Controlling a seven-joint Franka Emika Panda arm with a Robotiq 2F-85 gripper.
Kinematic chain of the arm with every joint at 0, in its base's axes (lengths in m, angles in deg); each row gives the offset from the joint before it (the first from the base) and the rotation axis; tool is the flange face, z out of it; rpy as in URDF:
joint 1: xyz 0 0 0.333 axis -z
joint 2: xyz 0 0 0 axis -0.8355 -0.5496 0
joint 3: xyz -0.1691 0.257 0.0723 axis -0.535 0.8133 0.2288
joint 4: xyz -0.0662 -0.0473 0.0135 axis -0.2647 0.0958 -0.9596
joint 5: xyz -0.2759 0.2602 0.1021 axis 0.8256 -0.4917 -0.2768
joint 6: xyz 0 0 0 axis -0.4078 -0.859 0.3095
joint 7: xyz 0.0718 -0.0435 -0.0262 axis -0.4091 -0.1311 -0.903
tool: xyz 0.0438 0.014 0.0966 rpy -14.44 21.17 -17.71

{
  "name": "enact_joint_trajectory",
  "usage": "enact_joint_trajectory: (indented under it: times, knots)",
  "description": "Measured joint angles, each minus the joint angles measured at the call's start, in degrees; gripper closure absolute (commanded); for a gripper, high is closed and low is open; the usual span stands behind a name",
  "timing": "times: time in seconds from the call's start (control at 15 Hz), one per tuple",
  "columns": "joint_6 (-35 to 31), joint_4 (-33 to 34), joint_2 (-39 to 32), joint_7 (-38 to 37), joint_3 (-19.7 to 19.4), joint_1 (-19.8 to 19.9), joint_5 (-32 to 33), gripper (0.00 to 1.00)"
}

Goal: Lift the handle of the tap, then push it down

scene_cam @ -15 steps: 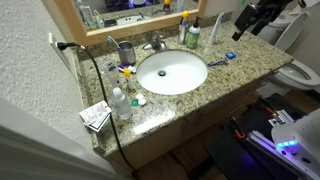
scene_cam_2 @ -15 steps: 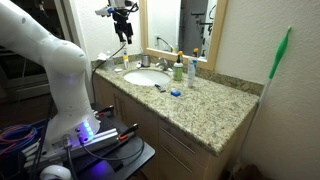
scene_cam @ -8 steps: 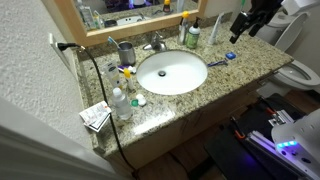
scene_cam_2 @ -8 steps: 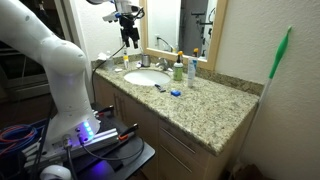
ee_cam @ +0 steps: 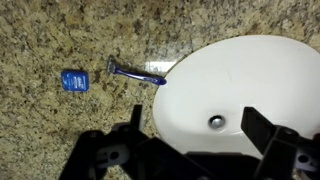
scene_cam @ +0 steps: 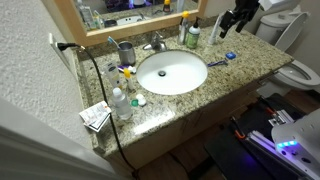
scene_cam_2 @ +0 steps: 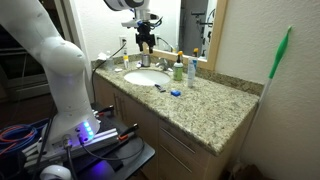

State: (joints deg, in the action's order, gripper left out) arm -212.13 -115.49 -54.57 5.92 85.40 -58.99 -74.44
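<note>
The small metal tap (scene_cam: 154,45) stands behind the white oval basin (scene_cam: 172,72), with its short handle (scene_cam: 158,38) on top, lying low. It also shows in an exterior view (scene_cam_2: 163,60), small and unclear. My gripper (scene_cam: 227,29) hangs above the counter to one side of the basin, apart from the tap; it also shows in an exterior view (scene_cam_2: 146,40). In the wrist view my gripper (ee_cam: 198,125) is open and empty over the basin (ee_cam: 250,80), its fingers (ee_cam: 135,122) either side of the drain. The tap is out of the wrist view.
A blue razor (ee_cam: 135,73) and a small blue item (ee_cam: 72,80) lie on the granite beside the basin. A green bottle (scene_cam: 193,37) and a grey cup with toothbrushes (scene_cam: 126,52) flank the tap. Small bottles (scene_cam: 120,100) and a black cord (scene_cam: 100,90) sit at the counter's end.
My gripper has moved across the counter towards the basin and the tap, staying open. Nothing on the counter has moved.
</note>
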Motion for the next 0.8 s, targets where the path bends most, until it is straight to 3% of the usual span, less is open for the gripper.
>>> enact_joint_trajectory:
  times: [0.4, 0.8]
  knots:
    - [0.00, 0.07, 0.05, -0.10, 0.01, -0.02, 0.59, 0.00]
    - [-3.09, 0.51, -1.99, -4.60, -1.19, 4.60, 12.40, 0.00]
